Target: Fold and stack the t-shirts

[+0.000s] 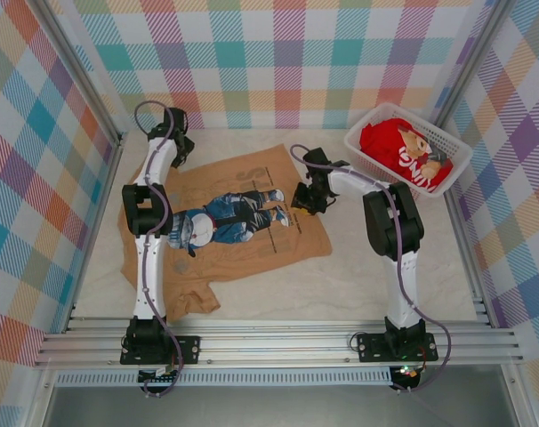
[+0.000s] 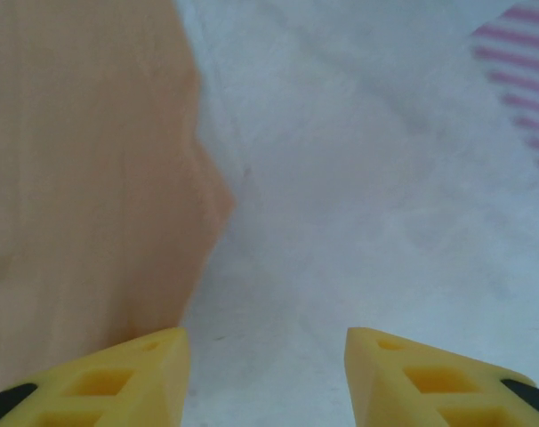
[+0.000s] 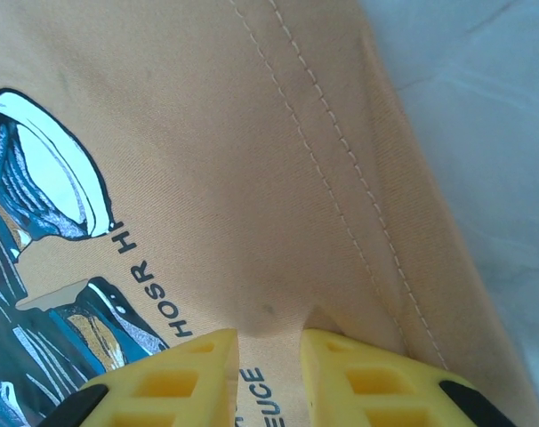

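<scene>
The tan tee (image 1: 252, 173) is spread flat on the table (image 1: 385, 267), the right gripper (image 3: 269, 342) part open near its hem, apparently for a fold. The left gripper (image 2: 267, 342) is held spread and empty beside its edge. The red tee (image 1: 398, 147) is seen in the basket (image 1: 363, 133).

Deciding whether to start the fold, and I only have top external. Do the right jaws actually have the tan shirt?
Observer: No. In the right wrist view the right jaws are part open over the tan t-shirt beside its double-stitched hem.
Operator: And the left jaws?
Observer: Open, holding nothing. In the left wrist view the shirt's edge meets one finger at its tip, with bare table in the gap.
</scene>
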### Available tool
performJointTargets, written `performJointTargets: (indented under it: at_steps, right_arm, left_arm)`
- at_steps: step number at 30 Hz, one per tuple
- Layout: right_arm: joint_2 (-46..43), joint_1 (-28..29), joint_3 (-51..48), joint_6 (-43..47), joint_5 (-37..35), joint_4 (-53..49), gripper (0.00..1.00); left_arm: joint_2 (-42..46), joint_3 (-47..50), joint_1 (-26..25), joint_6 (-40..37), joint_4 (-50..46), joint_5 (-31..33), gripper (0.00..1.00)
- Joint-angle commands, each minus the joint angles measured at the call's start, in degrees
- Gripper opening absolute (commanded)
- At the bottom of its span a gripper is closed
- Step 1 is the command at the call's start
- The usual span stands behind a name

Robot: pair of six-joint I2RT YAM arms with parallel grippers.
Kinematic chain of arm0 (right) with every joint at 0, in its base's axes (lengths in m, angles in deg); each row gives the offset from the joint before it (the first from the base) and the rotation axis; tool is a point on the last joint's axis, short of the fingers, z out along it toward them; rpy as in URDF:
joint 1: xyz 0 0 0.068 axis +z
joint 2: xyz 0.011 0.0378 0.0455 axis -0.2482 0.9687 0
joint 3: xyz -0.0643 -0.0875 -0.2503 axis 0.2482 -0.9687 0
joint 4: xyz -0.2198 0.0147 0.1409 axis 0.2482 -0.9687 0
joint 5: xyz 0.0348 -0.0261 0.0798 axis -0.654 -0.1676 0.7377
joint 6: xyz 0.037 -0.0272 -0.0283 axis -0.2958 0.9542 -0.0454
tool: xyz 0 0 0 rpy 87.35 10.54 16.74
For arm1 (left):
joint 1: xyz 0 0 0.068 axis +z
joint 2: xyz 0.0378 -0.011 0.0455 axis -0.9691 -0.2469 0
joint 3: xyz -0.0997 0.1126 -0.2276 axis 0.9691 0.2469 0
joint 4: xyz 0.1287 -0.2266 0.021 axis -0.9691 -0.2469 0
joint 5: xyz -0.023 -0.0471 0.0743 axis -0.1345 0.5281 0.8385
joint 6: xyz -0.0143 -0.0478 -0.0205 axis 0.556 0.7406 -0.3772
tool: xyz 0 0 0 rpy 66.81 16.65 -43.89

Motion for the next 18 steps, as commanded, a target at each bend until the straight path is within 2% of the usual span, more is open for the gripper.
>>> performJointTargets:
  at_steps: [1, 4, 10, 16, 18]
  right_arm:
    - [0.0, -0.1, -2.2, -1.5, -1.5, -4.3, 0.27]
    - [-0.3, -0.1, -2.7, -2.0, -1.3, -4.7, 0.27]
    - [-1.8, -0.1, -5.4, -3.0, -1.5, -4.3, 0.27]
    - [-3.1, -0.1, -6.4, -3.4, -0.9, -3.3, 0.27]
    - [-3.1, -0.1, -6.2, -3.4, -1.0, -3.2, 0.26]
  left_arm:
    - [0.6, -2.1, 0.3, -5.6, -4.3, 7.7, 0.52]
    - [-0.3, -2.1, 0.5, -7.1, -5.3, 9.3, 0.52]
    - [-2.5, -2.1, 1.0, -9.3, -5.8, 8.1, 0.51]
    - [-3.3, -2.1, 1.7, -8.5, -6.0, 5.9, 0.26]
    - [-2.7, -2.1, 1.8, -8.3, -6.8, 5.9, 0.09]
